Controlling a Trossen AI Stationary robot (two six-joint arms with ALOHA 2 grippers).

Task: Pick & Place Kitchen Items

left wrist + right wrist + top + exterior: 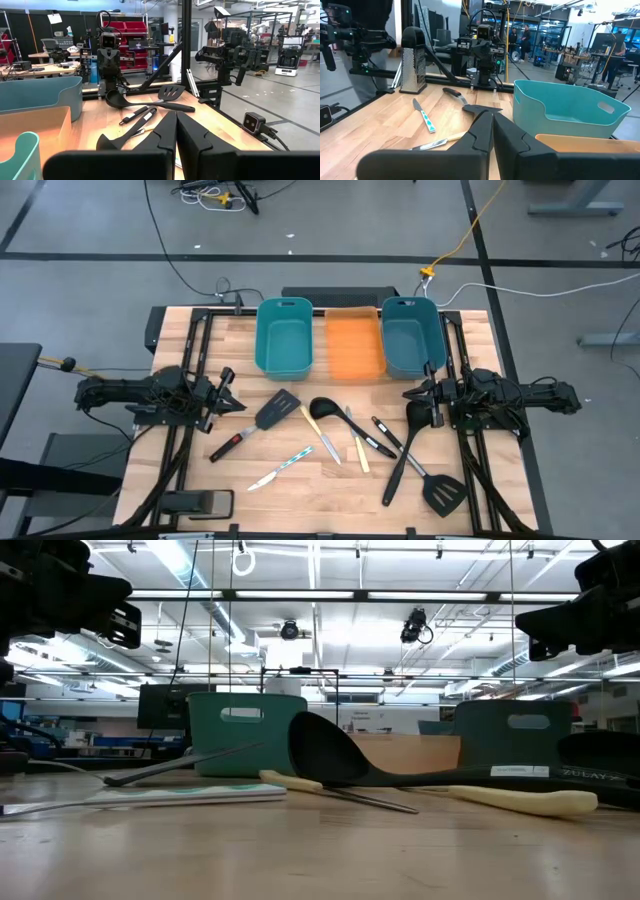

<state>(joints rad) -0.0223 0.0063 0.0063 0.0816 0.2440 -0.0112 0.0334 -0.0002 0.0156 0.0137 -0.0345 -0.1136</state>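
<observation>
Several slim kitchen items lie flat on the wooden table between my arms. They are a black slotted spatula (272,412), a black ladle (325,408), a pale yellow-handled knife (322,435), a light-blue-handled knife (280,468), a second pale yellow-handled knife (378,438), a long black spoon (405,450) and a second black spatula (442,492). My left gripper (236,397) hovers level at the table's left, shut and empty, its fingers (170,131) pointing toward the items. My right gripper (408,393) hovers level at the right, shut and empty, with its fingers (485,131) facing left.
Two teal bins (284,335) (410,335) stand at the far edge with an orange tray (355,345) between them. A dark block (200,502) sits at the near left edge. Bare wood lies along the near edge, in front of the items.
</observation>
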